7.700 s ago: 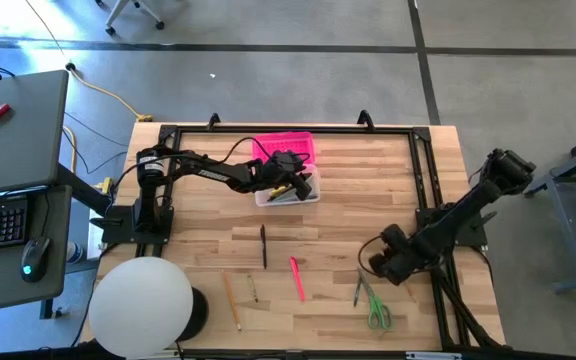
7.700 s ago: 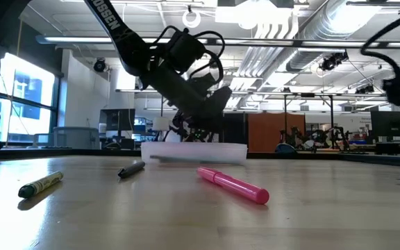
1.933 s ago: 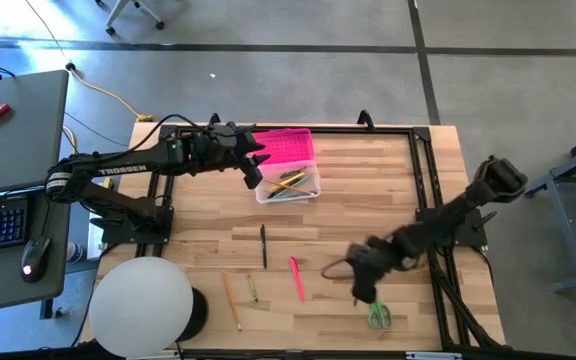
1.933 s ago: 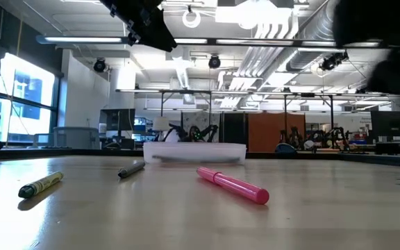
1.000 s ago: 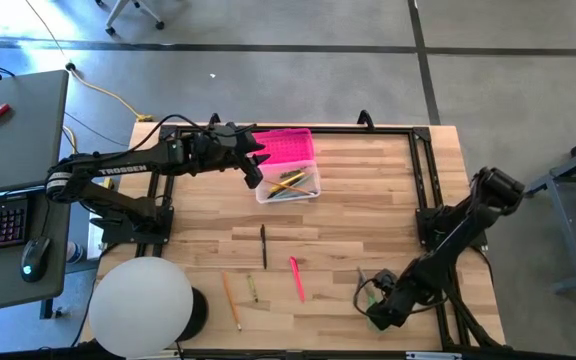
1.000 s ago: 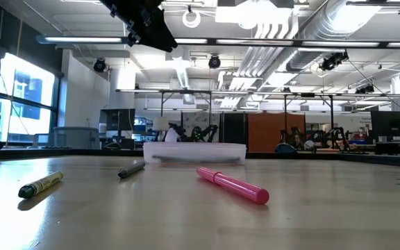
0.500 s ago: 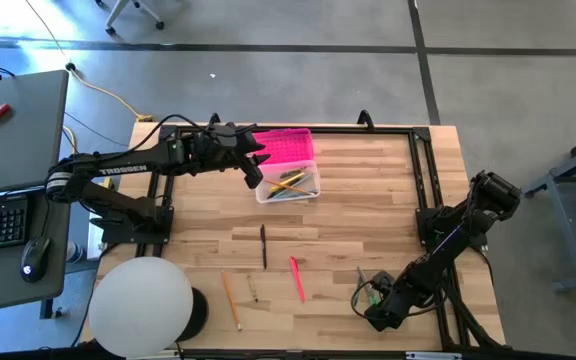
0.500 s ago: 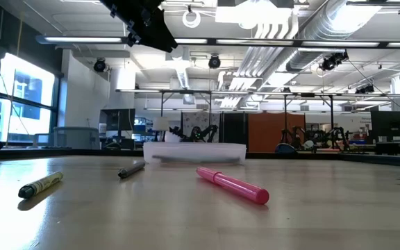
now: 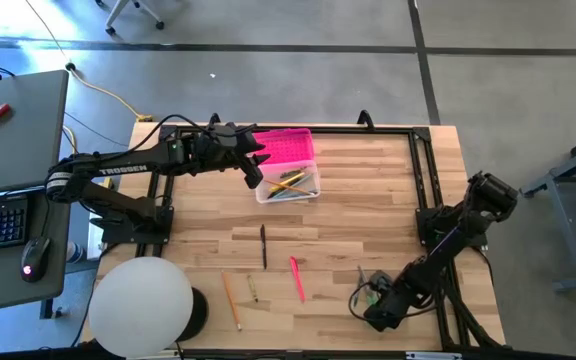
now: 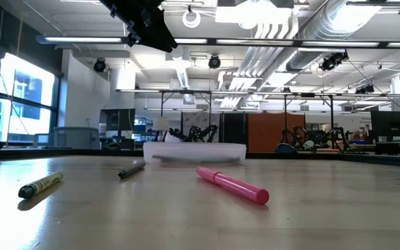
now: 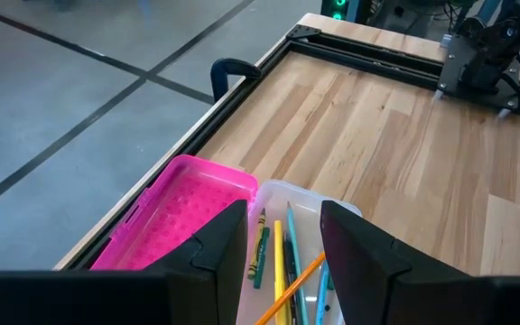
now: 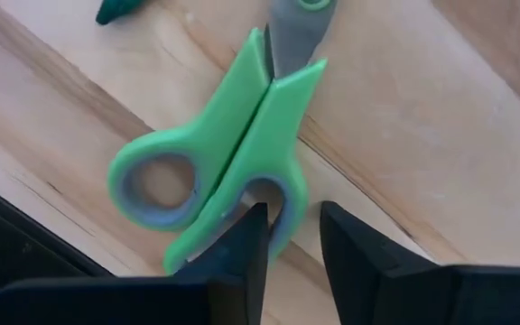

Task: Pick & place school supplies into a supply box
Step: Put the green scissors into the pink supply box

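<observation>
The clear supply box (image 9: pixel 290 186) with its pink lid (image 9: pixel 288 148) open holds several pens and pencils (image 11: pixel 283 262). My left gripper (image 9: pixel 253 165) hangs open above the box's left end, touching nothing. Green-handled scissors (image 12: pixel 233 135) lie flat at the table's near right. My right gripper (image 9: pixel 368 298) is low over them, open, with its fingers on either side of one handle loop. A black pen (image 9: pixel 263 245), a pink marker (image 9: pixel 297 278), a green marker (image 9: pixel 252 290) and a pencil (image 9: pixel 231 300) lie on the table's near half. My right gripper comes at the scissors from above, its fingers (image 12: pixel 242 248) astride the rim of one handle loop (image 12: pixel 276 194). The scissors lie flat on the table. I cannot tell whether the fingers touch the loop.
A white round lamp head (image 9: pixel 143 305) covers the table's near left corner. A black frame rail (image 9: pixel 423 190) runs along the table's right side. A dark green pen tip (image 12: pixel 120 9) lies close to the scissors' blades. In the low view the pink marker (image 10: pixel 233 185) lies before the box (image 10: pixel 194 151).
My right gripper has moved toward the table's near edge, now low over the scissors.
</observation>
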Robot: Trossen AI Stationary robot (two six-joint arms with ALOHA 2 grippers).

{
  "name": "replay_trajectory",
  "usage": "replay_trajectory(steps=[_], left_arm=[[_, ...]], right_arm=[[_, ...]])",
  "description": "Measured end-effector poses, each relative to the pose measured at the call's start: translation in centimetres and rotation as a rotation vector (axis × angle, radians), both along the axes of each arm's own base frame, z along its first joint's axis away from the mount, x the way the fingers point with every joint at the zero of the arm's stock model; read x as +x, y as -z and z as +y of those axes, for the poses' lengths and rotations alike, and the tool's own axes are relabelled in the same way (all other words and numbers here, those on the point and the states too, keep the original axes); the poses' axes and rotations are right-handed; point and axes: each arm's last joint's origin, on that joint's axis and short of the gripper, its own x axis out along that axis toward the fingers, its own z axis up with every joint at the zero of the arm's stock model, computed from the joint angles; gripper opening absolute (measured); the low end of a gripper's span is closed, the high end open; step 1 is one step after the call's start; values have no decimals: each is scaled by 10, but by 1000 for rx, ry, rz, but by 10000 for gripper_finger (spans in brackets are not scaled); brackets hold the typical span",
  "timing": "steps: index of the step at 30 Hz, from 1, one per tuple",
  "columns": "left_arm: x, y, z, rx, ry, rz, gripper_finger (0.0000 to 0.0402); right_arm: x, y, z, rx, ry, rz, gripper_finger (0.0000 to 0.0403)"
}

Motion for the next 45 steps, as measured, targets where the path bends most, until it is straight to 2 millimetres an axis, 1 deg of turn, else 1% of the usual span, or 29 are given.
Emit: replay_trajectory(steps=[3, 7, 8, 12, 14, 17, 24, 28, 36, 39, 42, 45], left_arm=[[0, 0, 0, 0, 0, 0, 175], [0, 0, 0, 1, -2, 1, 175], [0, 0, 0, 4, -7, 1, 175], [0, 0, 1, 15, -29, 4, 175], [0, 0, 1, 15, -29, 5, 175], [-1, 0, 1, 16, -31, 8, 175], [-1, 1, 1, 15, -32, 11, 175], [-1, 1, 1, 15, -31, 12, 175], [-2, 2, 1, 9, -31, 34, 175], [-2, 2, 1, 9, -31, 34, 175], [-2, 2, 1, 9, -31, 34, 175], [-2, 2, 1, 8, -30, 34, 175]], right_arm=[[2, 1, -3, -15, -33, -5, 59], [3, 2, -6, -27, -103, -8, 13], [3, 1, -7, -34, -116, -6, 8], [1, -3, -16, -60, -126, 56, 15], [-2, -3, -23, -106, -136, 85, 19], [0, -3, -26, -143, -196, 65, 19], [3, -2, -32, -192, -274, 34, 21], [4, -2, -31, -170, -301, 19, 37], [3, -2, -25, -170, -316, -17, 112], [3, -2, -25, -181, -317, -29, 133], [3, -2, -25, -192, -318, -37, 140], [4, -2, -26, -233, -315, -61, 130]])
